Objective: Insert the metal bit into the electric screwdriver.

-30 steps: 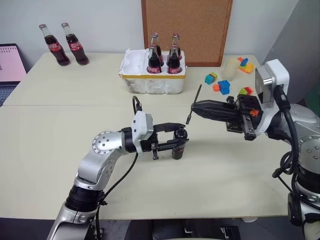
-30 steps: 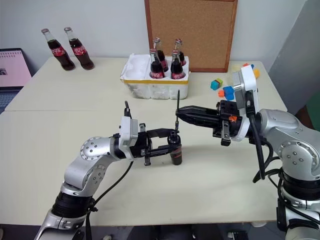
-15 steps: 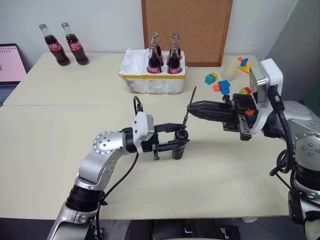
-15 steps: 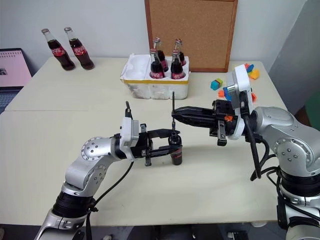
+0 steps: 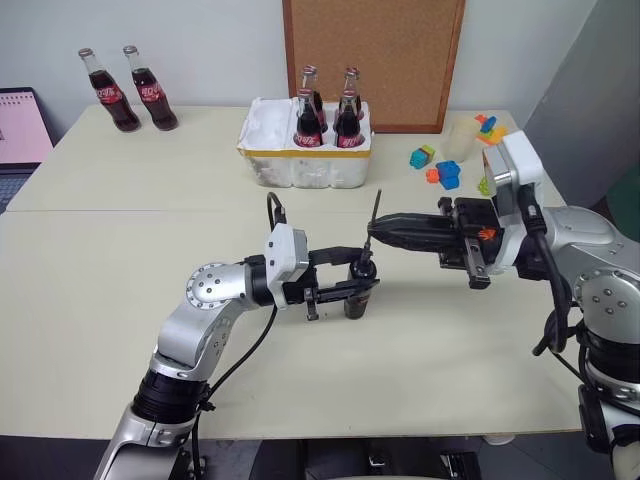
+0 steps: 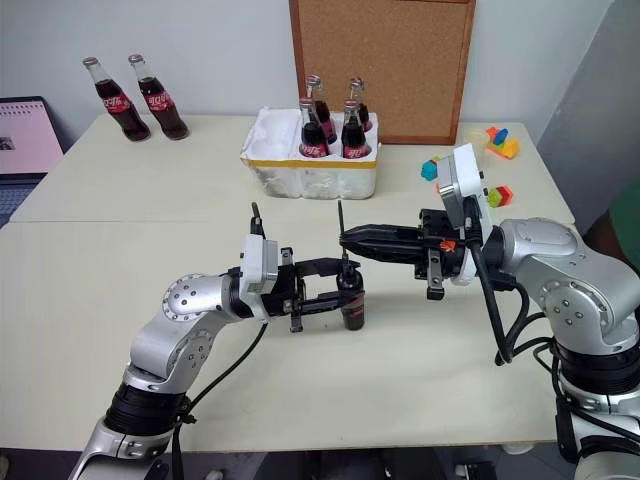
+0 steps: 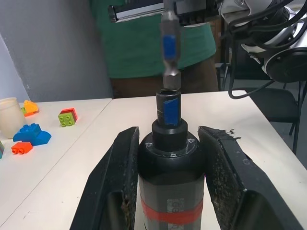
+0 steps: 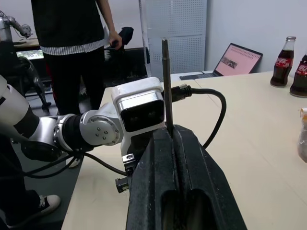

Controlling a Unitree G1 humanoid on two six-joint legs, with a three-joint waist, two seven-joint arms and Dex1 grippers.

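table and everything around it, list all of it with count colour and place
table: one, cream, under everything
electric screwdriver: one, black with red band, upright, in left end effector
metal bit: one, dark grey, upright over the screwdriver's socket, in right end effector
cola bottles: two loose at far left, four in the foam box
foam box: one, white, far centre
cork board: one, brown, against wall
toy blocks: several, multicoloured, far right
cup: one, pale, by blocks
laptop: one, left edge
people: one in green, one in black
left end effector: partly open, around the screwdriver
right end effector: shut
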